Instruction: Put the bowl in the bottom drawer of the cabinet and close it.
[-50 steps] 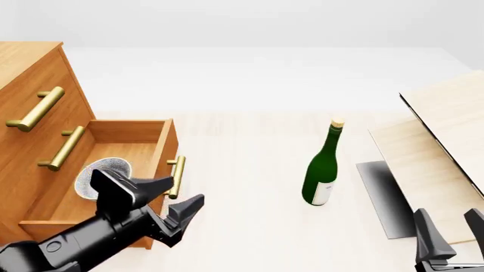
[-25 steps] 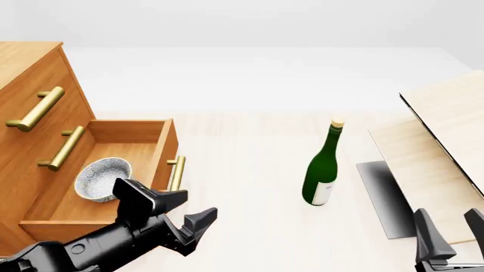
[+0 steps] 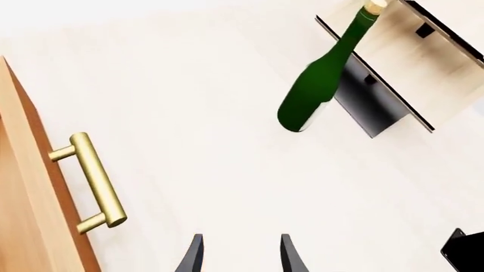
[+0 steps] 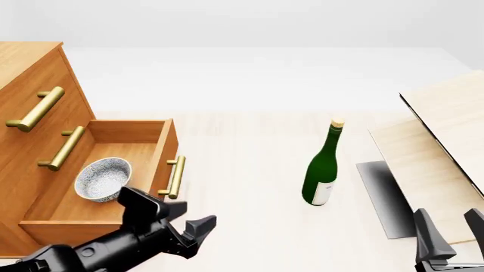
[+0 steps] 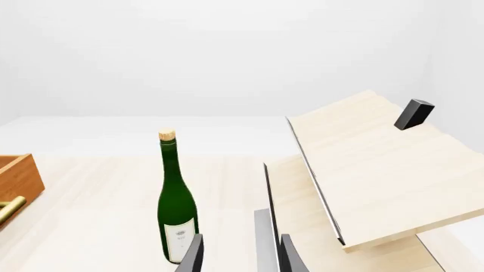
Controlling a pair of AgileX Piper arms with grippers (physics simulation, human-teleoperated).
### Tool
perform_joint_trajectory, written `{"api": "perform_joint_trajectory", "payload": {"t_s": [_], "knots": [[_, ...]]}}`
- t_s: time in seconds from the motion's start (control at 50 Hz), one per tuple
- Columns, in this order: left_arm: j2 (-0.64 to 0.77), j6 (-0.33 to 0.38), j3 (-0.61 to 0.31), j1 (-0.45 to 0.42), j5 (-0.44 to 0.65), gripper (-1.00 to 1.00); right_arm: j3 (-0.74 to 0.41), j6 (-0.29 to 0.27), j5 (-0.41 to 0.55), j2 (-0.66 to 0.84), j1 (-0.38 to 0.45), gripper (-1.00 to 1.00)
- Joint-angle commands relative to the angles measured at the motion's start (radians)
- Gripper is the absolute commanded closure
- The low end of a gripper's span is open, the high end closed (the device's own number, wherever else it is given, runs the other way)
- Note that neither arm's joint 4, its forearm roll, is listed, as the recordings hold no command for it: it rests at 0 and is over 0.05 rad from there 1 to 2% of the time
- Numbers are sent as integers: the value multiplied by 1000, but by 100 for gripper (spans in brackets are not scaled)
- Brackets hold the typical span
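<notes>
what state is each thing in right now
bowl: upright, inside the bottom drawer
bottom drawer: pulled open
upper drawers: shut
bottle: upright on the table, corked
left pincer: open, empty, by the drawer's front
right pincer: open, empty, low at the near right
boards: stacked, top one tilted

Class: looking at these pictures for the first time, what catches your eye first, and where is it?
The orange-brown cabinet at far left, its bottom drawer pulled open with the speckled bowl lying inside. Next, the green bottle standing upright alone mid-table. The left gripper, fingers apart and empty, hovers near the drawer front.
</notes>
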Motion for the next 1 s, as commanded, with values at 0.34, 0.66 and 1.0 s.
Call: {"api": "perform_joint_trajectory", "payload": {"t_s": [0.34, 0.66, 1.0], "knots": [[141, -133, 19, 13, -80, -100, 0, 0, 0, 0, 0, -100], [207, -189, 32, 46, -123, -100, 0, 0, 0, 0, 0, -100], [281, -241, 39, 94, -168, -100, 0, 0, 0, 0, 0, -100]]}}
